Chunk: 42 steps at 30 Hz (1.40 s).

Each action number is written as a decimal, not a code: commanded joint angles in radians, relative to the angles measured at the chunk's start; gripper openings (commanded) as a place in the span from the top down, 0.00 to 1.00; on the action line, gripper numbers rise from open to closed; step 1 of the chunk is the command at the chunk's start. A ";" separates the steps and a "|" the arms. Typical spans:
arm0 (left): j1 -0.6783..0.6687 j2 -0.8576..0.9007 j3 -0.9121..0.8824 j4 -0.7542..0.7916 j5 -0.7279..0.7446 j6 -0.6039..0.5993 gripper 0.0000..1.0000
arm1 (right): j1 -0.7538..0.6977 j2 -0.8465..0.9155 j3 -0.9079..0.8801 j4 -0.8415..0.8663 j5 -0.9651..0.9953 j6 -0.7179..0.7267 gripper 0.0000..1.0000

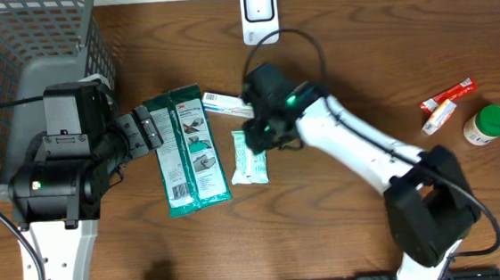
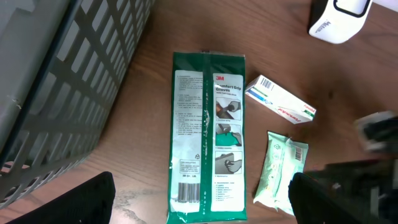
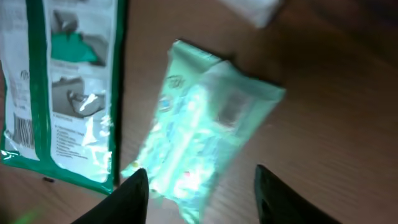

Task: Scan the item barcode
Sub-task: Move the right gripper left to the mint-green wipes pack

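Wipes pack (image 3: 205,124), a soft pale-green packet, is found just left of the centre of the overhead frame, lying flat on the wooden table (image 1: 359,51). Its long axis is seen running almost straight up and down in that frame. In the right wrist view the same axis is tilted, from the upper right down to the lower left. Its lower-left end lies beneath the right gripper (image 3: 199,186), whose fingers stand at a middling spread. The left finger is seen in the air well above the packet, while bare table is still visible between the packet and the right finger, so no firm hold can be claimed. Because the packet lies obliquely across the closing line, it is judged that a corner grip rather than a square one would result unless the wrist is turned. Just to the left of the packet lies the green 3M glove package (image 1: 185,150), parallel to it and close beside it. A small white box (image 1: 227,104) is seen just above the packet. The left gripper (image 2: 202,186) is held wide and empty over the glove package, farther from the packet than the right. The white barcode scanner (image 1: 259,14) stands at the top centre of the overhead frame, above the packet.
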 commanded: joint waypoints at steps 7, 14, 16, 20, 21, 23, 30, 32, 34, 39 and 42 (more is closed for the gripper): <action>0.001 0.000 0.008 -0.002 -0.009 0.020 0.10 | 0.227 -0.002 -0.111 0.199 0.289 0.258 0.68; 0.001 0.000 0.008 -0.002 -0.009 0.020 0.10 | 0.360 0.014 -0.111 0.266 0.560 0.267 0.68; 0.001 0.000 0.008 -0.002 -0.009 0.020 0.10 | 0.375 0.024 -0.111 0.262 0.629 0.267 0.67; 0.001 0.000 0.008 -0.002 -0.009 0.020 0.10 | 0.376 0.088 -0.111 0.264 0.668 0.266 0.62; 0.001 0.000 0.008 -0.002 -0.009 0.020 0.10 | 0.375 0.103 -0.111 0.263 0.668 0.266 0.60; 0.001 0.000 0.008 -0.002 -0.009 0.020 0.10 | 0.374 0.121 -0.111 0.245 0.673 0.246 0.59; 0.002 0.000 0.008 -0.002 -0.009 0.020 0.10 | 0.333 0.119 -0.095 0.038 0.753 0.246 0.63; 0.002 0.000 0.008 -0.002 -0.009 0.020 0.10 | 0.292 0.119 -0.095 -0.050 0.749 0.268 0.65; 0.001 0.000 0.008 -0.002 -0.009 0.020 0.10 | 0.274 0.120 -0.095 -0.049 0.714 0.259 0.63; 0.002 0.000 0.008 -0.002 -0.009 0.020 0.10 | 0.270 0.120 -0.095 0.036 0.570 -0.017 0.59; 0.002 0.000 0.008 -0.002 -0.009 0.020 0.10 | 0.285 0.119 -0.095 0.055 0.586 -0.261 0.56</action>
